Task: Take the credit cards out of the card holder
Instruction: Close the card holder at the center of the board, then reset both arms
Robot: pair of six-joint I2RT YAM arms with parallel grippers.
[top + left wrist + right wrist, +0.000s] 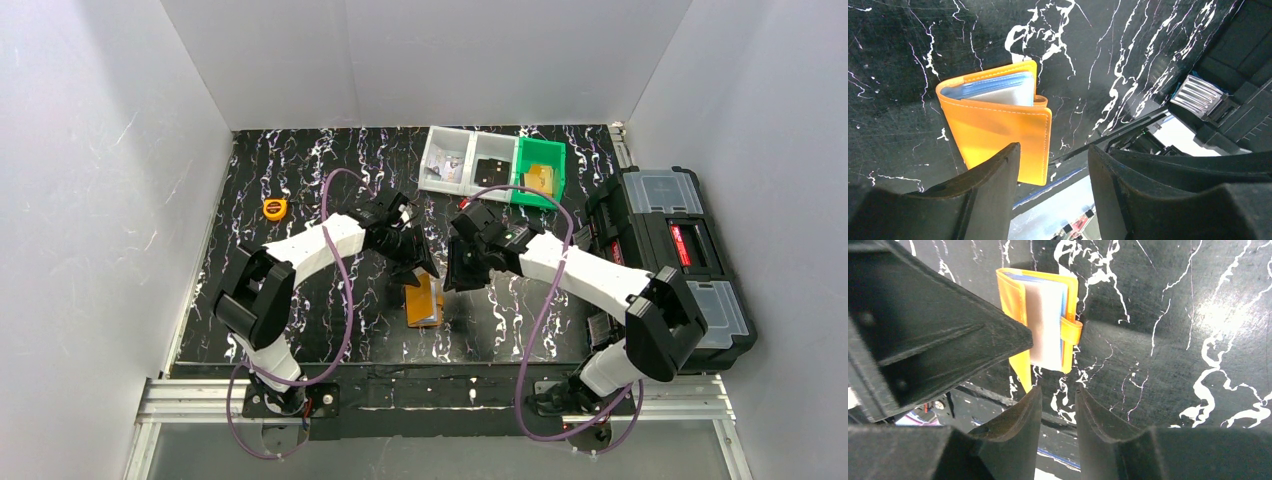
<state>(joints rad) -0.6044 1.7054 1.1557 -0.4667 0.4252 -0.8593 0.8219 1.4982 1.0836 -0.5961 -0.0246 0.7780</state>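
The orange card holder lies on the black marbled desk, lower middle of the top view. It sits slightly ajar, with pale blue and whitish credit cards showing at its open edge. The left gripper hangs at its upper end, jaws moderately apart and empty. The right gripper stands just right of it, jaws narrowly parted, gripping nothing.
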